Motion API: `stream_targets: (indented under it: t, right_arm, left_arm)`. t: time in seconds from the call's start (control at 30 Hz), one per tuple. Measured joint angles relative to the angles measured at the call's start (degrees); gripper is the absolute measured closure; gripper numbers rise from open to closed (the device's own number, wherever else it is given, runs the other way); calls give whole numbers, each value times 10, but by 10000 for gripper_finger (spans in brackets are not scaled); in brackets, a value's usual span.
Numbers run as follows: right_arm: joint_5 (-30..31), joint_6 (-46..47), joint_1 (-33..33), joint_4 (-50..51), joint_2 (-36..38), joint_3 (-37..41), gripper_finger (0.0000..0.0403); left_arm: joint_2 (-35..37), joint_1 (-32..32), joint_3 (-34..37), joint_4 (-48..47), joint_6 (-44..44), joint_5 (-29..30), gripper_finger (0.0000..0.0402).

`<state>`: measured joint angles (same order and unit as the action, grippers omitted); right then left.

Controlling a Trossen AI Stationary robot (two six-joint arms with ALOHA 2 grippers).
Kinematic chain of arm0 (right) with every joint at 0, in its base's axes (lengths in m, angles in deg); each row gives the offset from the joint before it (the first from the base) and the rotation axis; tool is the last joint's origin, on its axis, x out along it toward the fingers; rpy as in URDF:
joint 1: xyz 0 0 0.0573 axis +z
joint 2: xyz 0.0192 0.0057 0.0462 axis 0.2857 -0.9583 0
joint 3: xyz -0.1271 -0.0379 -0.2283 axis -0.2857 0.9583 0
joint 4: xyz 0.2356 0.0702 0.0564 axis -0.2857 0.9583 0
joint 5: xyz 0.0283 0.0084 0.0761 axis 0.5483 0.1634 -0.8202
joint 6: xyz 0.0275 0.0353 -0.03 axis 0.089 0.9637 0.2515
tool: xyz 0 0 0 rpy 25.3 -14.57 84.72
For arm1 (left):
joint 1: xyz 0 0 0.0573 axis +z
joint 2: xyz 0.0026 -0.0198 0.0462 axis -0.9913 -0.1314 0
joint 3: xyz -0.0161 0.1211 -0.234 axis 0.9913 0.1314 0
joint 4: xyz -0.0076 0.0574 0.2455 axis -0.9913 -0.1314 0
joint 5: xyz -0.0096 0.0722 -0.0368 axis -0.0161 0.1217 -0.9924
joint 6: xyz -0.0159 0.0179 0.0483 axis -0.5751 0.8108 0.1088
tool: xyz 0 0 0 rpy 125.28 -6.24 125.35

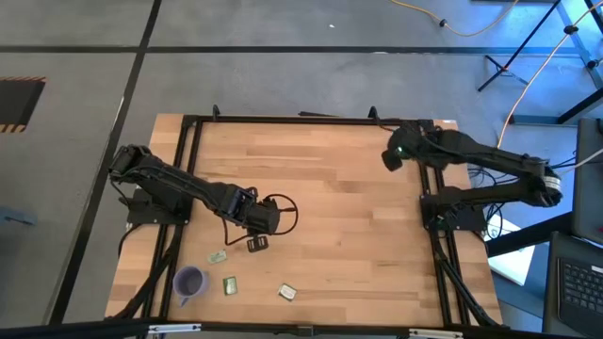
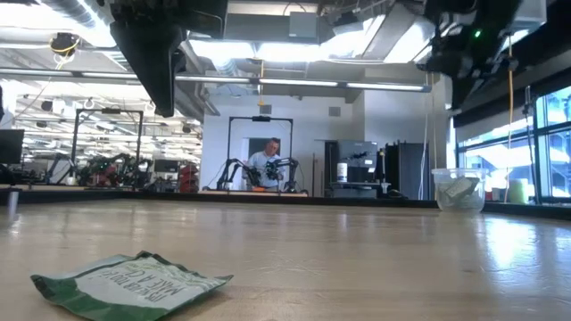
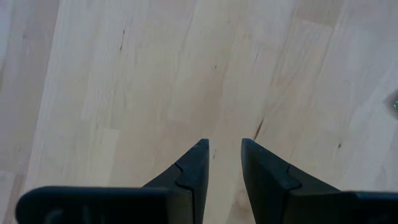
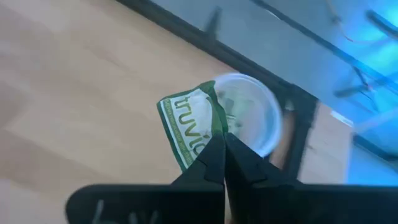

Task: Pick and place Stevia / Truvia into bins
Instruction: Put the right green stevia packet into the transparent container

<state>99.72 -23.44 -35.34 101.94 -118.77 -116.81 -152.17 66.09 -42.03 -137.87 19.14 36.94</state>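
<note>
Dropping a Truvia packet in the cup

The right gripper (image 4: 224, 146) is pinching a Truvia sachet (image 4: 186, 121) just beside the white cup (image 4: 252, 115); it should center first. The left fingers (image 3: 196, 165) are narrowly apart.

Right gripper (image 4: 222, 144) fingers pinched together on a green-and-white Truvia sachet (image 4: 186, 124), centre frame. Translucent white cup (image 4: 256, 115) sits just behind it, at the table's dark-framed edge.
</note>
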Motion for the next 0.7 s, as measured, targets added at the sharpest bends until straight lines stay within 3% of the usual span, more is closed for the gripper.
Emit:
stream_targets:
  t: [0.37, 0.7]
  right_arm:
    - [-18, -80, -166, -10, -120, 0, 403]
    - [-25, -145, -214, -73, -220, 0, 403]
  left_arm:
    - [0, 0, 0, 0, 0, 0, 313]
    - [0, 0, 0, 0, 0, 0, 313]
